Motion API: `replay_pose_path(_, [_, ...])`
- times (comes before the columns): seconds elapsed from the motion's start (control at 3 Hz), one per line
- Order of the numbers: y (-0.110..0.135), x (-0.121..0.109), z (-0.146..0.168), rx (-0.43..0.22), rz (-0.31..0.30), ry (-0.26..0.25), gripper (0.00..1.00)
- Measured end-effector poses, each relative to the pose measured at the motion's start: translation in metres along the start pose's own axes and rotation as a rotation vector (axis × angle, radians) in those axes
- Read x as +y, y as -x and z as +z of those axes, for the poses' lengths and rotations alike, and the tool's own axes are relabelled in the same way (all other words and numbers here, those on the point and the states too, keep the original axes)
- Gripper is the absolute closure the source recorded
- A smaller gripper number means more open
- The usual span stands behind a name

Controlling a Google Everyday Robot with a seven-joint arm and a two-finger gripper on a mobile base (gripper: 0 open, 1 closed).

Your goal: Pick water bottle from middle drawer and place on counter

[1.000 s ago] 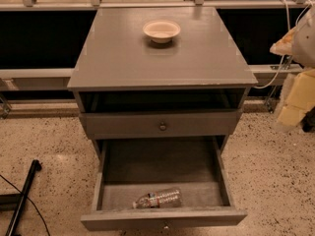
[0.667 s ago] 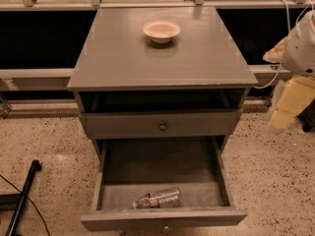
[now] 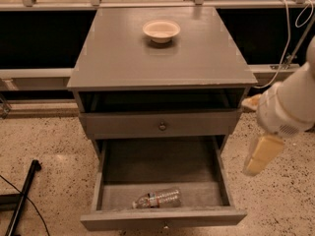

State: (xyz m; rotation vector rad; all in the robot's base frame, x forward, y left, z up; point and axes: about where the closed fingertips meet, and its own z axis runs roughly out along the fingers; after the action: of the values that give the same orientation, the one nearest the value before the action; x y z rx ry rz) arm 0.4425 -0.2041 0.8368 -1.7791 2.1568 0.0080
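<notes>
The water bottle (image 3: 157, 199) lies on its side at the front of the open middle drawer (image 3: 162, 167), cap toward the left. The counter (image 3: 197, 58) is the flat grey top of the cabinet above it. My gripper (image 3: 261, 156) hangs pale yellow under the white arm at the right. It is outside the drawer's right wall, above the floor, to the right of the bottle and higher than it. It holds nothing that I can see.
A cream bowl (image 3: 161, 30) stands at the back middle of the counter. A shallower closed drawer front with a dark knob (image 3: 162, 126) sits above the open drawer. A black stand leg (image 3: 23, 193) lies on the speckled floor at left. Cables (image 3: 290, 31) hang at right.
My arm and gripper have moved down and to the left, closer to the open drawer's right side. The bottle and bowl have not moved.
</notes>
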Motion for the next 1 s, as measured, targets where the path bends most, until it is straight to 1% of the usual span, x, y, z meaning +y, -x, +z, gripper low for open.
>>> replay_pose_path(0.33, [-0.005, 0.010, 0.025, -0.001, -0.016, 0.003, 0.00])
replay_pose_path(0.67, [-0.002, 0.014, 0.031, -0.012, -0.058, 0.045, 0.00])
replay_pose_path(1.0, [0.026, 0.040, 0.084, -0.066, -0.224, 0.113, 0.00])
